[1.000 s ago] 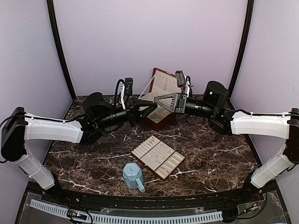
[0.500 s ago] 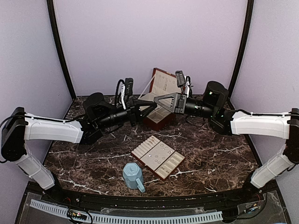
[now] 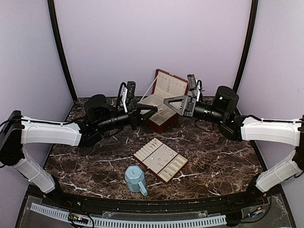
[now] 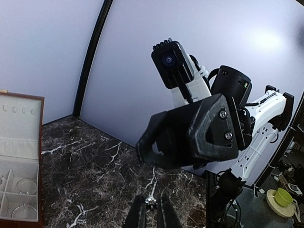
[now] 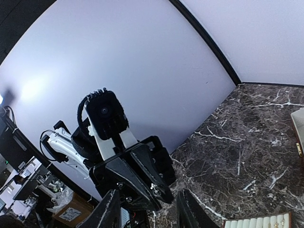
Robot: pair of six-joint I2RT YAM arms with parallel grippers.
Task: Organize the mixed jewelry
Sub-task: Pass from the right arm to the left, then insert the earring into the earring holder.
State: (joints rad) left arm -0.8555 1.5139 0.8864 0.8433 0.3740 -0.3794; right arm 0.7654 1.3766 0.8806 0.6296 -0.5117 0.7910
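My left gripper (image 4: 151, 209) is shut on a tiny silvery stud-like piece (image 4: 151, 202), held in the air over the marble. In the top view the left gripper (image 3: 156, 109) points right, in front of the open brown jewelry box (image 3: 164, 121). My right gripper (image 3: 165, 101) faces it tip to tip, a short gap away. The right wrist view shows the right gripper (image 5: 148, 194) open and empty, with the sparkling piece (image 5: 153, 186) at the left gripper's tip ahead of it. Two thin hoops (image 4: 24, 186) lie in the box's compartments.
A flat cream-lined tray (image 3: 172, 170) with tiny silvery bits lies mid-table. The light-blue faceted mug (image 3: 135, 179) stands near the front edge beside it. The box lid (image 3: 169, 85) leans upright toward the back wall. Dark marble stretches left and right.
The right gripper has opened and drawn back to the right, away from the left gripper's tip. The left gripper stays in place, shut on the small piece.
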